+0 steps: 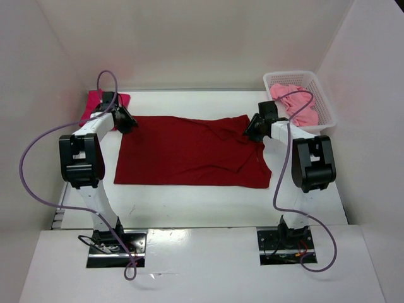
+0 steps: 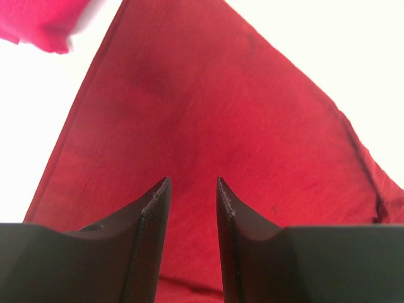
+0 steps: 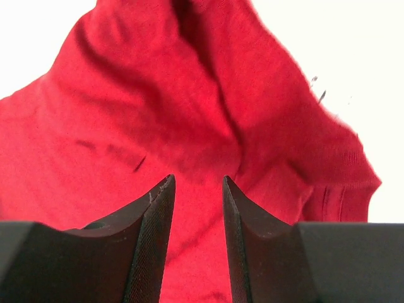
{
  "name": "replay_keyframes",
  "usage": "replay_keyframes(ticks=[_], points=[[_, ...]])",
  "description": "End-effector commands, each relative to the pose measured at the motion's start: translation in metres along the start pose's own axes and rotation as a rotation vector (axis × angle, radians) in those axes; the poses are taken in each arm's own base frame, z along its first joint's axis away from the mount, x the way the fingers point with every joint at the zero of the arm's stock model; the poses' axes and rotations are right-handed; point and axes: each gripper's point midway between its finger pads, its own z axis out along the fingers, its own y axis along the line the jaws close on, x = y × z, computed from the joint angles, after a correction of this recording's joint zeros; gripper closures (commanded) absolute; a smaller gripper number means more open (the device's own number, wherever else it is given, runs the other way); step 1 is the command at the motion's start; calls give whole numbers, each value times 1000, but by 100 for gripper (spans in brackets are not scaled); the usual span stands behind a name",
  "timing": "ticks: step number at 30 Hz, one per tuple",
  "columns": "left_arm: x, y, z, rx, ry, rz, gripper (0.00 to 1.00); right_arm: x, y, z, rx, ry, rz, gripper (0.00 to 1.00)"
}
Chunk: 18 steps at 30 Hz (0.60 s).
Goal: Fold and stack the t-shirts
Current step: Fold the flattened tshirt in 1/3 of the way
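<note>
Operator: Black fingertips (image 2: 154, 208) fill the bottom of my left wrist view. The left jaws stand partly open with a narrow gap and nothing pinched between them. The right jaws read the same: fingertips (image 3: 158, 208) parted, no cloth in the gap.

Spotter: Where is the workpiece?

Operator: The dark red t-shirt (image 1: 189, 151) lies spread on the bench (image 1: 189, 205), mostly flat, rumpled toward its far right end. The left jaws sit over its far left corner, with cloth running under and beyond the tips. The right jaws sit over the bunched far right corner. I cannot tell whether either set touches the cloth.

Spotter: And the other shirts?

Operator: The crimson-pink t-shirt (image 1: 95, 101) lies at the bench's far left, just beyond that corner. The light pink t-shirt (image 1: 293, 104) is heaped in the white mesh basket (image 1: 326, 107) at far right.

Spotter: Handling notes?

Operator: My judgement is that it is light and limp, neither fragile nor slippery. It will sag and drag on the bench rather than move as a sheet. Take hold at the two far corners and pinch across the hem, where doubled fabric gives purchase. At the rumpled right end there is a risk of catching only one layer.
</note>
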Motion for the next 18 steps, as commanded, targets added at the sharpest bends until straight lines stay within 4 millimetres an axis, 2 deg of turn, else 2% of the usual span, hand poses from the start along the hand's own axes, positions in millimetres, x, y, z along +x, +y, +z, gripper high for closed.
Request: replay_keyframes(ticks=[1, 4, 6, 7, 8, 11, 12, 14, 15, 18], points=[[-26, -16, 0, 43, -77, -10, 57, -29, 13, 10, 0, -94, -19, 58], [-17, -8, 4, 31, -60, -12, 57, -30, 11, 18, 14, -93, -4, 58], [-18, -11, 4, 44, -62, -11, 57, -30, 8, 25, 30, -91, 8, 58], [-16, -9, 8, 38, -54, -12, 57, -33, 14, 26, 13, -90, 7, 58], [-11, -8, 9, 40, -40, -13, 57, -28, 8, 28, 35, -63, 8, 58], [-8, -7, 10, 47, -35, -13, 57, -24, 11, 32, 17, -47, 19, 58], [-3, -4, 12, 39, -24, -14, 57, -23, 13, 32, 8, -39, 19, 67], [0, -3, 13, 45, -16, -14, 57, -20, 17, 38, -12, -20, 29, 74], [6, 2, 15, 35, -2, -17, 57, -22, 22, 37, -29, -18, 28, 85], [15, 8, 18, 21, 18, -20, 57, -32, 36, 37, -60, -17, 36, 96]])
